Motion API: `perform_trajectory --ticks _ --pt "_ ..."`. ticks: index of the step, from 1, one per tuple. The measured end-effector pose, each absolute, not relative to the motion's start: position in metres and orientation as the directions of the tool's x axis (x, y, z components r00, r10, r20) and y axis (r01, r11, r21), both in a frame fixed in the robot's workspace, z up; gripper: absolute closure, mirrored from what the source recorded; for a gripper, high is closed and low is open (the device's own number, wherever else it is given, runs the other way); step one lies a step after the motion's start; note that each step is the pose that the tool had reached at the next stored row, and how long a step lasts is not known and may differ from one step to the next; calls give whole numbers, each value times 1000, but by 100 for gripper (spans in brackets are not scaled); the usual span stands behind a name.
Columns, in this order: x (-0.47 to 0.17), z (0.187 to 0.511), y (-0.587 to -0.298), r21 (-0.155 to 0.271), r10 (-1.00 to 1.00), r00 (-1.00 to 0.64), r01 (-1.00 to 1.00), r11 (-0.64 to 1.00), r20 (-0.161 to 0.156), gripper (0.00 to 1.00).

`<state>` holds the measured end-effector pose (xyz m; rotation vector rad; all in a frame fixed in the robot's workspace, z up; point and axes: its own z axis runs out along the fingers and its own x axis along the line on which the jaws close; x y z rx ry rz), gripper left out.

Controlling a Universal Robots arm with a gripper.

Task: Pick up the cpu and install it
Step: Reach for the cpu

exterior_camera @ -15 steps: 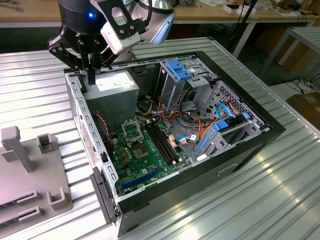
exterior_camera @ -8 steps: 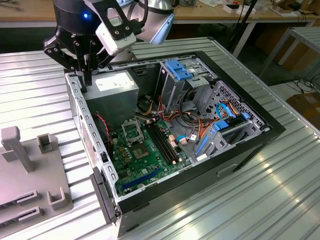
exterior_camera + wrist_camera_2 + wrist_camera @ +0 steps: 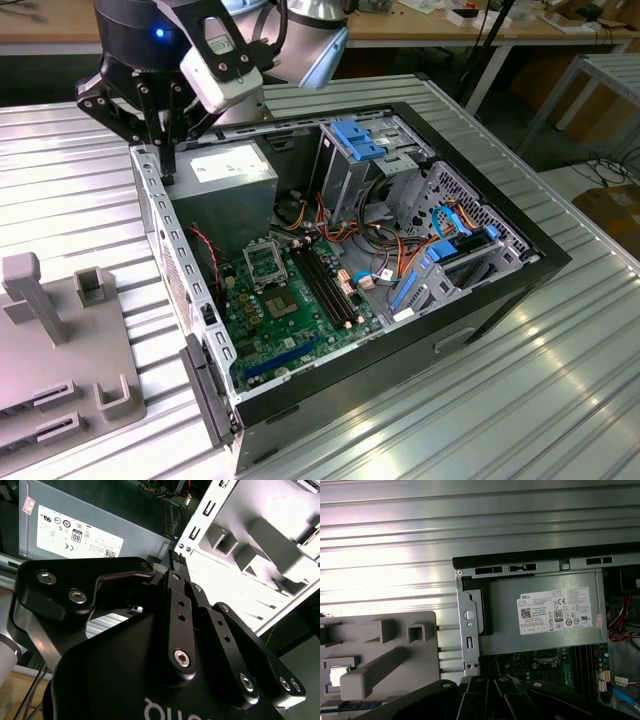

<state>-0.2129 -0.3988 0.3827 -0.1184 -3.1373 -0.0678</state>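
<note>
Hand [image 3: 166, 172] pressed together over the case [image 3: 420, 335] wall; cpu [image 3: 337, 675] in the fixture [image 3: 420, 672].

Your hand hangs closed at the top corner of the case's wall on the exterior view's left, just beside the power supply [image 3: 225, 195]; whether it touches the rim you cannot tell. The cpu lies flat in a square recess of the gray fixture, which rests on the tabletop [image 3: 500, 400] outside that wall, apart from the case. Inside, the socket [image 3: 264, 263] sits just past the power supply's edge, with memory slots [image 3: 325, 285] alongside and cables [image 3: 385, 250] bunched beyond. Open ribbed tabletop runs between fixture and case and spreads wide around the case's near corner.
</note>
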Motion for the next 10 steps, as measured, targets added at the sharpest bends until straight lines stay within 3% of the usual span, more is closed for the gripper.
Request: perform_trajectory --ticks 10 --pt "-222 382 -399 43 75 -997 75 996 6 89"
